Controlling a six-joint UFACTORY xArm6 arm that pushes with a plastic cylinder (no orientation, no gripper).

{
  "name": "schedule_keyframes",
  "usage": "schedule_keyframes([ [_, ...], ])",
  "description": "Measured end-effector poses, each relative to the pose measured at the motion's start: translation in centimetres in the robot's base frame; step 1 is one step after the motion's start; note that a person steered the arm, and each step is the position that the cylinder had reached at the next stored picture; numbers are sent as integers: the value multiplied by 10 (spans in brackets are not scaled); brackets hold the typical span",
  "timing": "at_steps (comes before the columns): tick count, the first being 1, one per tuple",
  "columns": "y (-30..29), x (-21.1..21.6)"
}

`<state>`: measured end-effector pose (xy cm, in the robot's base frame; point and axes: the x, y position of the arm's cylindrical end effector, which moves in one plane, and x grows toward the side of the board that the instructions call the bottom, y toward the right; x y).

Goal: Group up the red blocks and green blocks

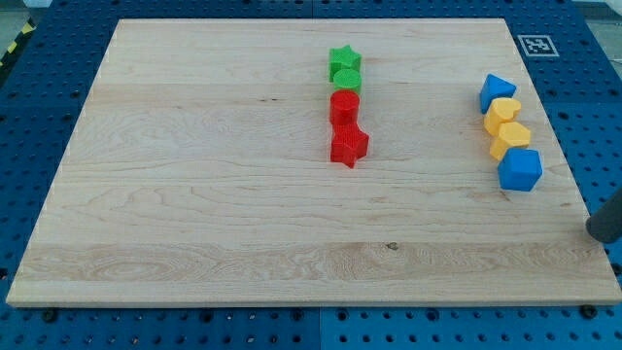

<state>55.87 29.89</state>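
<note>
A green star block and a green round block sit at the view's top centre of the wooden board. Just below them, in one touching column, are a red round block and a red star block. My tip shows as a dark rod end at the view's right edge, far right of and below the red and green column, below a blue block.
At the view's right a column runs blue block, yellow block, yellow block, blue cube. A marker tag lies off the board's top right corner. Blue pegboard surrounds the board.
</note>
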Motion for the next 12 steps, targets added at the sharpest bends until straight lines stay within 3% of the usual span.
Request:
schedule_keyframes([
  [1,-1,0],
  [2,-49,-1],
  [5,-200,-83],
  [8,-266,-75],
  [12,-257,-144],
])
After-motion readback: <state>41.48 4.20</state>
